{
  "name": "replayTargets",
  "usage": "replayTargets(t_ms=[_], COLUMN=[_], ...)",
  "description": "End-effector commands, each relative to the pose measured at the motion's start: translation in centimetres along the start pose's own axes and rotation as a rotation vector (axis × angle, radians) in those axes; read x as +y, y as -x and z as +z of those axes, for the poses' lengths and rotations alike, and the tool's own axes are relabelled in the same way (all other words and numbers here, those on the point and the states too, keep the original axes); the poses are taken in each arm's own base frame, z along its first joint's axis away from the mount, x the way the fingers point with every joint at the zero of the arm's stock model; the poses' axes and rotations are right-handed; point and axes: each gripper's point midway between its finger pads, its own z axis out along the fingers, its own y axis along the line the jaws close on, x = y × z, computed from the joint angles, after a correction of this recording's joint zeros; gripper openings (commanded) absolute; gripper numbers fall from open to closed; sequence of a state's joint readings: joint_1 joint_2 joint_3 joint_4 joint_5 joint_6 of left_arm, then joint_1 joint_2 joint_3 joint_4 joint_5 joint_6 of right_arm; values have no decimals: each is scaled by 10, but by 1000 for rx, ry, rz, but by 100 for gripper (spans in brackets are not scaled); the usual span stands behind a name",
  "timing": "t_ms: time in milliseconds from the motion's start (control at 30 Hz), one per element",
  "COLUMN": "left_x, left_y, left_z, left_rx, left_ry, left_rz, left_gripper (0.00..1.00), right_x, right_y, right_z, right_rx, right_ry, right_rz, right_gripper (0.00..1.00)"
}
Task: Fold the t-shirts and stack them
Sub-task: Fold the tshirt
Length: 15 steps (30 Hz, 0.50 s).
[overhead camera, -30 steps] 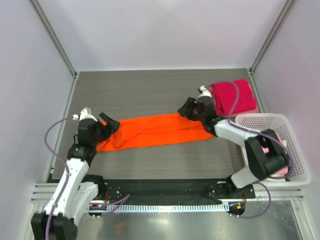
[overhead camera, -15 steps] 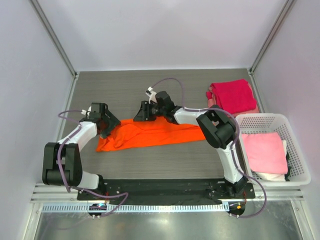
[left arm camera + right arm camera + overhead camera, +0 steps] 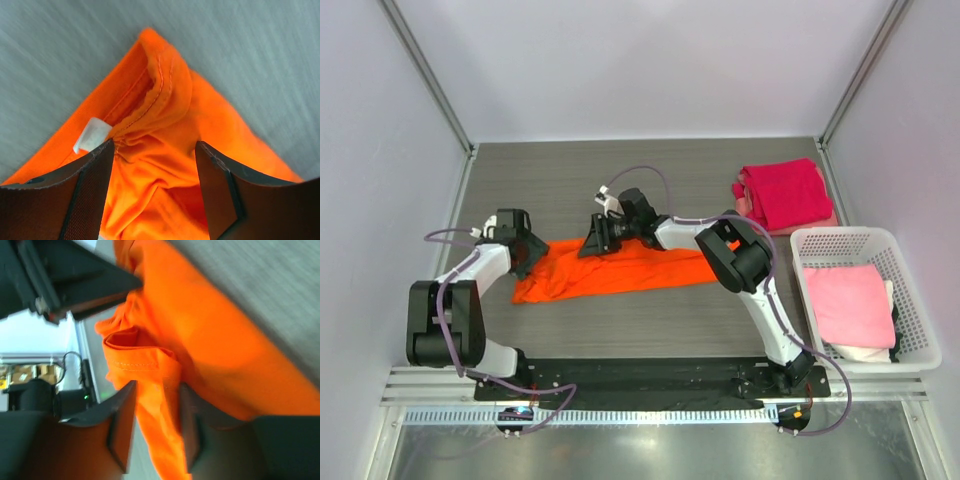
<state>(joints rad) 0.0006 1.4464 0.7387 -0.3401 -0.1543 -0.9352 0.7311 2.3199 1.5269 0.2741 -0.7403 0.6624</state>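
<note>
The bright orange t-shirt (image 3: 640, 265) lies as a long crumpled strip across the table's middle. My left gripper (image 3: 525, 255) is at its left end. In the left wrist view (image 3: 155, 145) its fingers stand open around bunched orange cloth (image 3: 165, 165) by the collar and the white label (image 3: 91, 134). My right gripper (image 3: 592, 245) is on the strip's far edge, left of centre. In the right wrist view (image 3: 156, 387) it is closing on a fold of the orange hem (image 3: 150, 365). A folded magenta-red t-shirt (image 3: 782, 192) lies at the back right. A pale pink t-shirt (image 3: 848, 303) lies in the basket.
The white lattice basket (image 3: 840, 235) stands at the right edge, just in front of the magenta-red shirt. Grey walls close the table at the back and both sides. The arm bases and a black rail run along the near edge.
My right gripper has swung from the orange shirt's right end to its far edge, left of centre. My left gripper has shifted slightly left at the shirt's left end. The shirt stays put.
</note>
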Motion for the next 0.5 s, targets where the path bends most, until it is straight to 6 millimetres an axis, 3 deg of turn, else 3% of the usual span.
replayTargets(t_ms=[0, 67, 100, 133, 333, 467], left_x=[3, 2, 5, 6, 11, 10], left_y=[15, 15, 15, 14, 8, 9], left_z=[10, 13, 15, 16, 27, 29], left_rx=[-25, -22, -20, -20, 26, 28], left_ry=[39, 45, 57, 65, 83, 84], left_rz=[-17, -15, -16, -14, -9, -3], left_gripper=[67, 68, 67, 67, 68, 68], right_x=[28, 31, 37, 41, 58, 51], right_y=[-4, -10, -12, -15, -47, -87], right_z=[-4, -5, -8, -10, -41, -65], right_rx=[42, 66, 76, 79, 77, 111], right_ry=[98, 116, 139, 151, 212, 176], right_rz=[-42, -40, -45, -40, -25, -12], right_gripper=[40, 31, 22, 19, 22, 28])
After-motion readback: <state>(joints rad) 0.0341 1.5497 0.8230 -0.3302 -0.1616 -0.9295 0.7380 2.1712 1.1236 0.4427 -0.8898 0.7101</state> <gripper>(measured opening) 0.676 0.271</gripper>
